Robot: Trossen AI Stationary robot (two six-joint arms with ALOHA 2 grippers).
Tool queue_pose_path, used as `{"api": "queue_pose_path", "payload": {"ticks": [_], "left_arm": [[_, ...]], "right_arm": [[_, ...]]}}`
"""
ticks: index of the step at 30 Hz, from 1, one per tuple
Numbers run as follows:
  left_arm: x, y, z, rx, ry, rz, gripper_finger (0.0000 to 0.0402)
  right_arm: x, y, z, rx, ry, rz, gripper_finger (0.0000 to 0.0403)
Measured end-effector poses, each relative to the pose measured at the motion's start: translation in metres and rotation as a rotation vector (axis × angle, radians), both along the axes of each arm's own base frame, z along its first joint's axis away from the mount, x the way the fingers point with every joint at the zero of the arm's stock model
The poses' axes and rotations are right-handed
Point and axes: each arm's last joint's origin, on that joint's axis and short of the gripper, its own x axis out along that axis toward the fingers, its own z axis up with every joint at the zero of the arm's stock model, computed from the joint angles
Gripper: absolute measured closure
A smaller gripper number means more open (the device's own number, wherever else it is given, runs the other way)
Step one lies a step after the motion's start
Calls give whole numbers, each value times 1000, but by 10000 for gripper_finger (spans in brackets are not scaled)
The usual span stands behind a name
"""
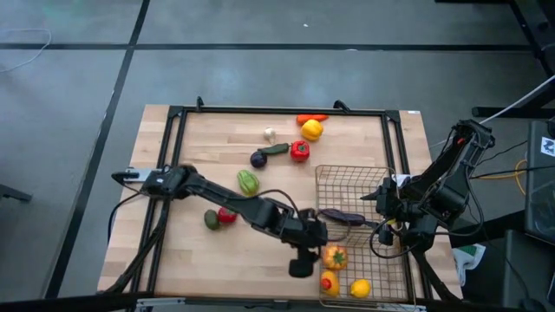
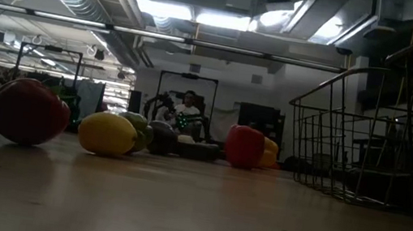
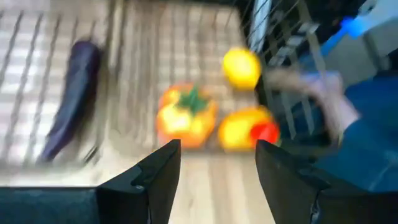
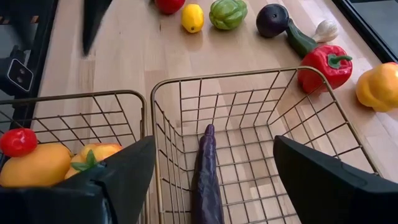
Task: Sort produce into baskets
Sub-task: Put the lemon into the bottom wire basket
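Dropping produce into the lower basket

My left fingers [image 3: 214,168], apart and empty, hang at the lower basket [image 1: 381,290] near the orange pepper [image 1: 335,256]; I should lift clear. Right fingers [image 4: 214,180] apart over the eggplant [image 4: 207,177].

Readable text: none in any view.
Labels or brands: none legible on the light wooden table [image 1: 173,251], the bronze wire-mesh baskets [image 4: 186,87] or the dark robot arms.
Numbers, signs: none legible.

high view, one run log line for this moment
left gripper: open, above near basket | right gripper: open, at far basket | eggplant: in far basket
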Motion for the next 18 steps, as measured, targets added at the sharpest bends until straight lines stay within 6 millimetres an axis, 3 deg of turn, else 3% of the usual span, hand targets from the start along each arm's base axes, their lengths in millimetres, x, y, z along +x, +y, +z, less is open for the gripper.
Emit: {"api": "queue_pose_path", "payload": {"ticks": [6,10,18], "left_arm": [[-31,22,19,67,192,22,201],[-48,32,19,101,354,61,201],[-49,44,15,72,412,153,201]], "right_arm": [[0,0,0,0,0,0,78],[0,0,0,-1,0,0,78],[0,0,0,-1,1,0,78]]}}
